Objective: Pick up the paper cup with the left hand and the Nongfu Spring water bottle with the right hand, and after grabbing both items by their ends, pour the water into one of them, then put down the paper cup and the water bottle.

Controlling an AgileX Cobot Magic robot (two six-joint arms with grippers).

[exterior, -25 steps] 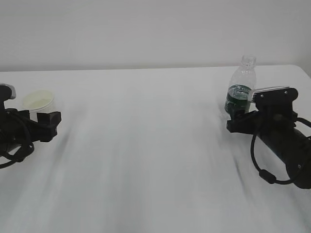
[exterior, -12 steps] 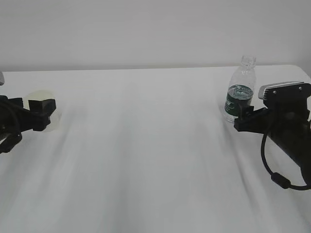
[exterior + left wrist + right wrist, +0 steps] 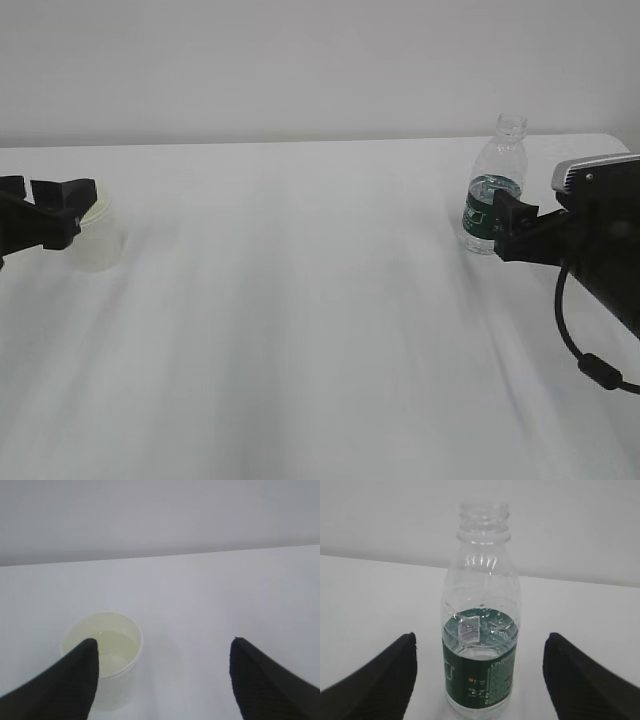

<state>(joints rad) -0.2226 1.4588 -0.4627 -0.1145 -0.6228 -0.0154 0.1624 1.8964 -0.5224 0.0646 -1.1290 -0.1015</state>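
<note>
Paper cup point(image 3: 102, 657): small, white, cylindrical, thin rolled rim, pale cream interior holding a shallow pool of clear water point(image 3: 116, 647). Upright on the table's far left point(image 3: 95, 240).

Nongfu Spring water bottle point(image 3: 481, 615): clear plastic, ribbed shoulders, dark green label band with white print, threaded neck uncapped. Upright near the table's right rear corner point(image 3: 495, 185); some water inside, level at about the label's top edge.

Left hand point(image 3: 162, 680): matte black, two ridged tapering fingers point(image 3: 75, 680) spread wide, released, gripping nothing. One finger overlapping the cup's near rim in the wrist view; contact impossible to tell. At the left edge of the exterior view point(image 3: 40, 215), in front of the cup.

Right hand point(image 3: 480, 685): same black ridged build, spread wide and empty, bottle centred in the gap without touching either finger. Grey plate on the wrist, looping black cable below point(image 3: 515, 225).

Table point(image 3: 320, 330): smooth, plain white, softly streaked; pale blank wall behind.

Against a second ago: both arms drawn back toward the frame edges, both also higher; cup and bottle unmoved; both spreads unchanged.
</note>
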